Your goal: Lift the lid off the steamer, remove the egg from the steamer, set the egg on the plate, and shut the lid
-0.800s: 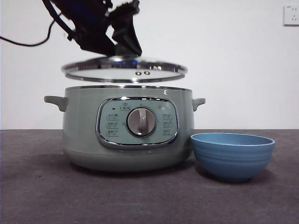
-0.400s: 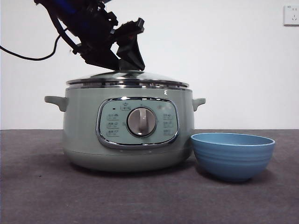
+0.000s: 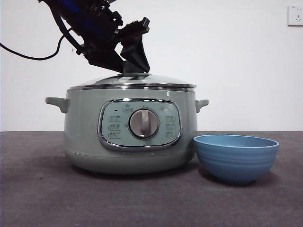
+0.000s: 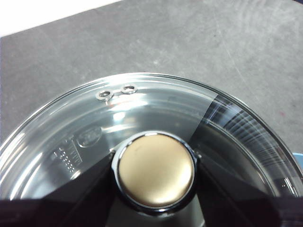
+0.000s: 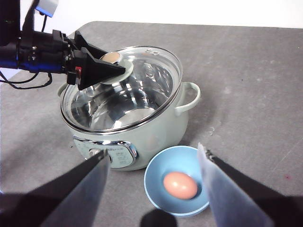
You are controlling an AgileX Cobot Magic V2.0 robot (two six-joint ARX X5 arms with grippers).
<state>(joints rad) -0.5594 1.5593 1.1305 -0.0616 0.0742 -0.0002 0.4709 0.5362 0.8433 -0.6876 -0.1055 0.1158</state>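
Observation:
The glass lid [image 3: 132, 81] lies level on the pale green steamer [image 3: 85, 132]. My left gripper [image 3: 132, 70] reaches down from the upper left and is shut on the lid's round knob [image 4: 156, 175], one black jaw on each side of it. In the right wrist view the lid [image 5: 137, 90] covers the steamer [image 5: 175, 123], whose steel inside shows through the glass. The brown egg [image 5: 180, 185] rests in the blue plate [image 5: 154, 170] [image 3: 236, 158], just right of the steamer. My right gripper [image 5: 154, 150] hovers open, high above the plate and the steamer's front.
Dark grey table top surrounds the steamer and plate. A black cable [image 3: 28, 45] trails from the left arm toward the left edge. A white wall socket [image 3: 294, 15] sits at the upper right of the wall.
The lid came down from above the steamer with the left gripper on its knob, first landing slightly tilted, and now sits level on the rim.

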